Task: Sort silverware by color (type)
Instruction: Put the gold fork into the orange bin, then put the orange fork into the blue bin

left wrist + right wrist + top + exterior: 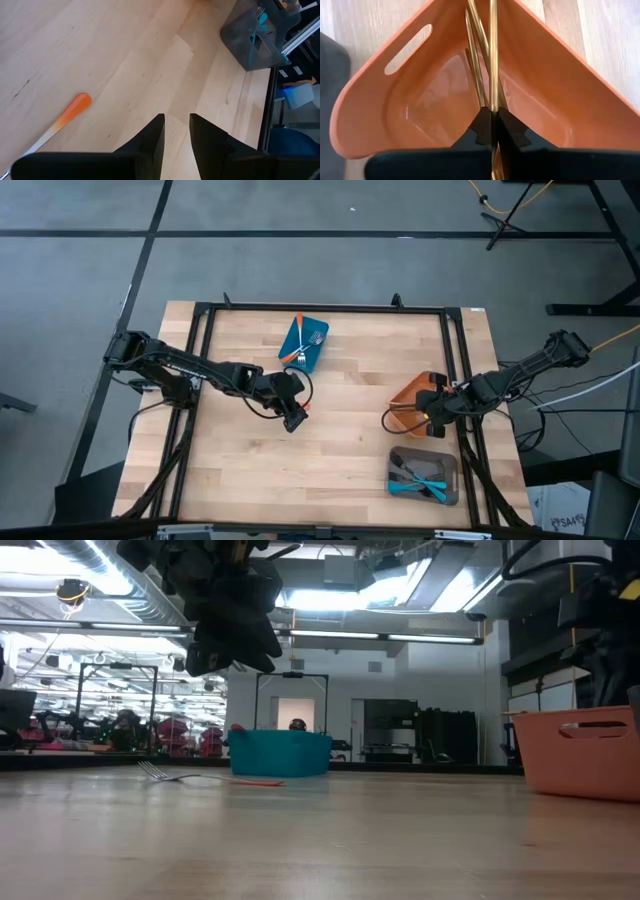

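Gold metal sits pinched between my right gripper (492,131) fingers: they are clamped on a thin gold rod (493,55), held over the orange container (410,392) at the table's right side, where more thin gold rods (476,60) lean inside. Just nearer than that is the grey container (424,475), holding blue-handled forks (420,486); I think a metal end shows among them, but I can't be sure. My left gripper (296,418) hangs above mid-table, fingers slightly apart and holding nothing. An orange-handled fork (64,118) lies on the wood (340,450) just beside it. Farther back, the blue container (303,345) holds orange-handled forks (296,350).
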